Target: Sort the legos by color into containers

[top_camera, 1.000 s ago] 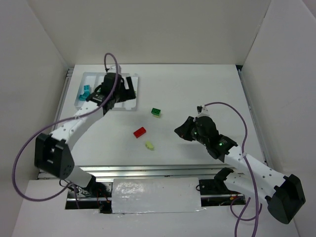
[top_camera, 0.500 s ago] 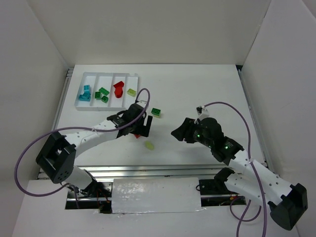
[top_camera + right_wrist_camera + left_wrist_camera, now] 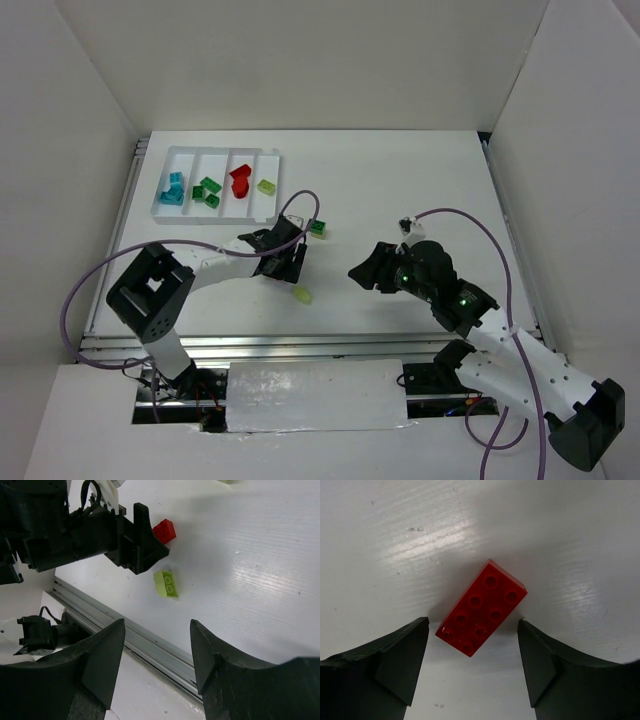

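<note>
- Left hand point(image 3: 284, 262): jaws apart, set low on either side of the red lego point(image 3: 482, 607); not clamped.
- Red lego: flat on the table point(image 3: 400, 180), studs up, skewed diagonally between the jaws.
- Handling advice: square the wrist to the brick's long sides before closing, or it will likely twist out.
- Destination: the tray point(image 3: 215, 152), third compartment from the left, where red already lies.
- Right hand point(image 3: 157, 630): jaws apart, empty, facing the yellow-green lego point(image 3: 166, 584).
- Markings: no legible writing.
</note>
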You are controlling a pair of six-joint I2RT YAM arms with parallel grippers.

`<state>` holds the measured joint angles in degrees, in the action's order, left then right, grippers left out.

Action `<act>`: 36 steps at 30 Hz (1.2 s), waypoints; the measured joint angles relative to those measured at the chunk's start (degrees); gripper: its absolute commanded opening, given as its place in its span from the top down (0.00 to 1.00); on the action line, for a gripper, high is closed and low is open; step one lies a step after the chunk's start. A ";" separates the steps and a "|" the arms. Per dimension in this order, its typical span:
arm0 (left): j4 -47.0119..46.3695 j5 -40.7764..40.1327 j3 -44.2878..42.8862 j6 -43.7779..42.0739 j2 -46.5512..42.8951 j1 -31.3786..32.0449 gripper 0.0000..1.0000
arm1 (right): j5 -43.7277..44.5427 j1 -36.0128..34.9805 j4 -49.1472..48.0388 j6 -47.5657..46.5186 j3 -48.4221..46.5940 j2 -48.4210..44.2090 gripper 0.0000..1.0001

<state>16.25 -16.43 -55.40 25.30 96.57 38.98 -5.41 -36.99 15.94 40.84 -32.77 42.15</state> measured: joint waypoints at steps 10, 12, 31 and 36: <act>-1.79 0.13 -0.42 0.92 0.74 -2.05 0.92 | -0.04 -0.15 0.09 -0.07 0.22 -0.50 0.38; -1.88 0.11 -0.48 0.46 0.70 -2.40 1.00 | -0.02 -0.15 0.11 -0.09 0.22 -0.57 0.38; 3.61 -3.87 -22.14 7.34 -0.85 -26.97 1.00 | -0.20 -0.15 0.13 -0.26 0.55 -1.31 0.38; 5.62 -2.93 -35.17 8.00 13.40 -29.38 0.98 | -0.44 -0.15 0.15 -0.35 0.55 -1.31 0.37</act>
<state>21.87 -19.35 -90.56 33.30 109.97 9.61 -5.85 -37.15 16.10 40.49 -32.23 40.84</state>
